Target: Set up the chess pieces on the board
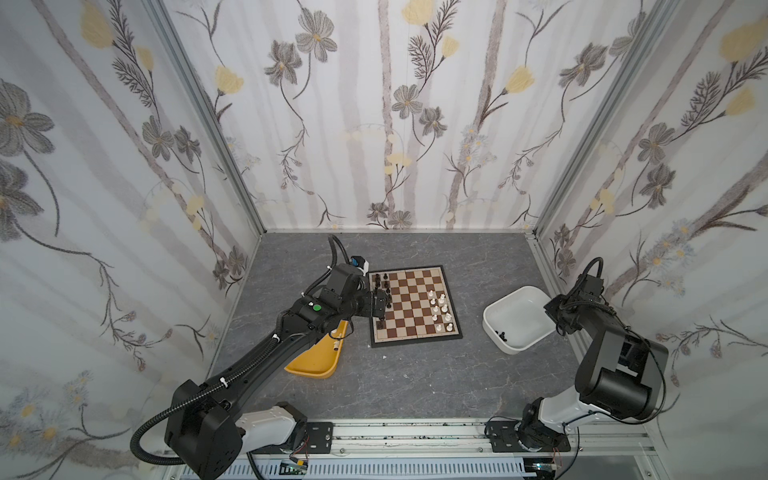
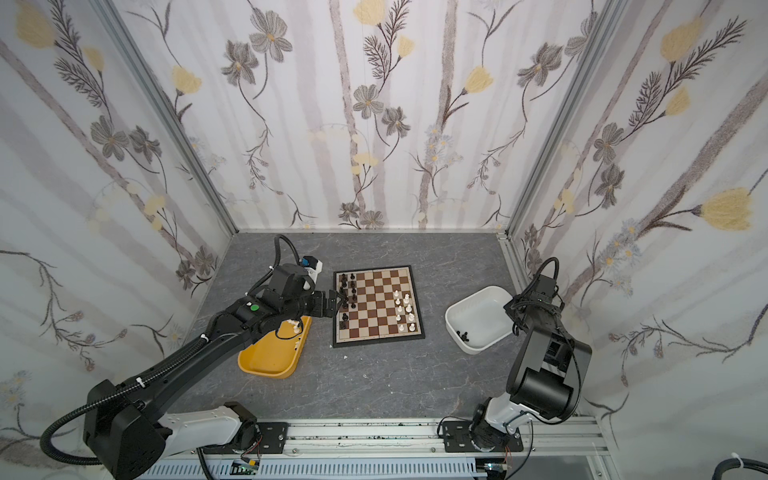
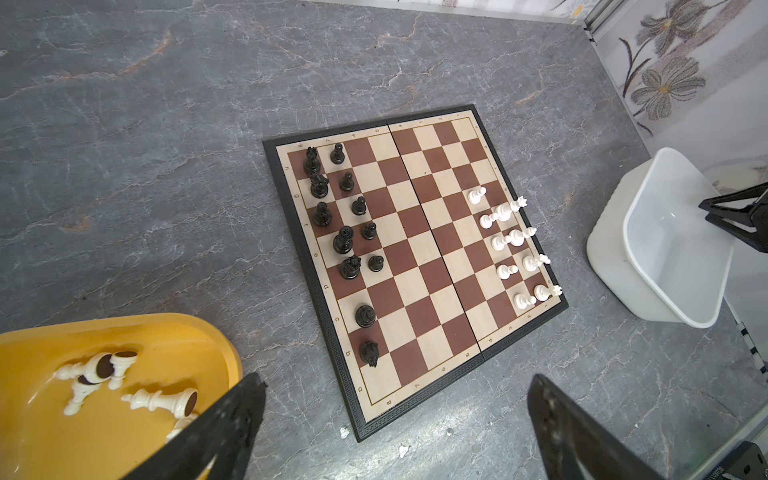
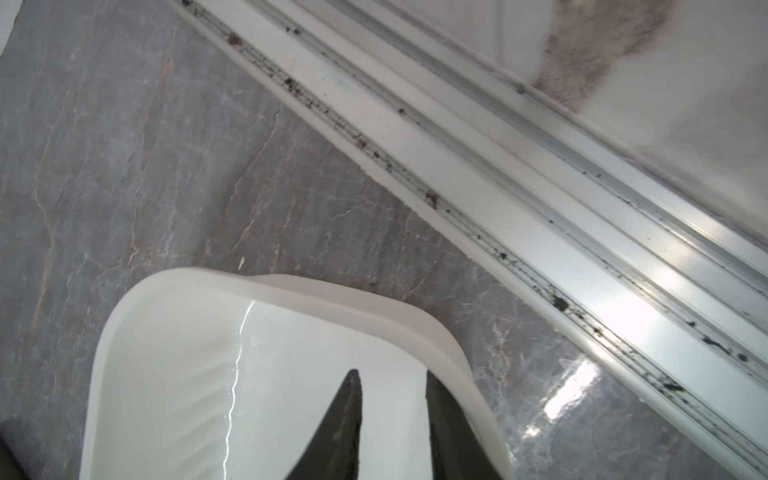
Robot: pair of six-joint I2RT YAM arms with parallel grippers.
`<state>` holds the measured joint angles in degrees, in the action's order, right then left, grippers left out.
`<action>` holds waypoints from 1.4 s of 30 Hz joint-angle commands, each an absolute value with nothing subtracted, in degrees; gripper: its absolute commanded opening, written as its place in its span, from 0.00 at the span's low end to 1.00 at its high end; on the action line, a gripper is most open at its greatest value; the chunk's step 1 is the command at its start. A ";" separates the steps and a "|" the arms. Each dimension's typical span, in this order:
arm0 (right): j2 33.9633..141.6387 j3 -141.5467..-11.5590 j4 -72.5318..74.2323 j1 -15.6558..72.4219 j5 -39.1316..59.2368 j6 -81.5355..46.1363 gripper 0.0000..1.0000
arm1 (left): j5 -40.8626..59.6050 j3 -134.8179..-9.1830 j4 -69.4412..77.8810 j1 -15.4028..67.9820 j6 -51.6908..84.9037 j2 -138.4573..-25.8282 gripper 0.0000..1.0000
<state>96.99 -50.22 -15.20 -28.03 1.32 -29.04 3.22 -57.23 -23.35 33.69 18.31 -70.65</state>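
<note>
Noting positions: the board lies flat in the middle of the grey table, between a yellow tub on the left arm's side and a white tub on the right arm's side. Black pieces stand upright in two lines along the board edge nearest the left arm, back line outermost, smaller men one line in, with gaps toward the near corner. White pieces on the board fill part of the two lines at the opposite edge, the far squares there bare. So the setup looks a good way along, not done. Spare white pieces lie on their sides in the yellow tub, and a few black ones sit in a corner of the white tub, so each colour's stock is across the board from its own side. The left gripper hovers over the black lines with jaws spread wide and nothing held, probably kept high to clear the standing men. The right gripper hangs over the white tub's rim, jaws narrowed but apart, nothing visible between the tips; not lined up for a black piece. Risk: pieces are tiny, neighbours close.
</note>
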 commanded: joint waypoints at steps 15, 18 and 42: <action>72.96 -38.99 -22.73 -24.43 -9.08 -28.11 0.36 | 3.77 -57.39 -22.26 33.53 18.08 -70.05 1.00; 75.31 -39.50 -22.32 -18.92 -4.23 -28.98 0.38 | 3.45 -57.14 -22.14 33.56 18.02 -69.79 1.00; 102.34 -54.88 -9.46 -7.46 5.62 -38.68 0.38 | 2.05 -56.80 -21.97 33.56 17.71 -70.27 1.00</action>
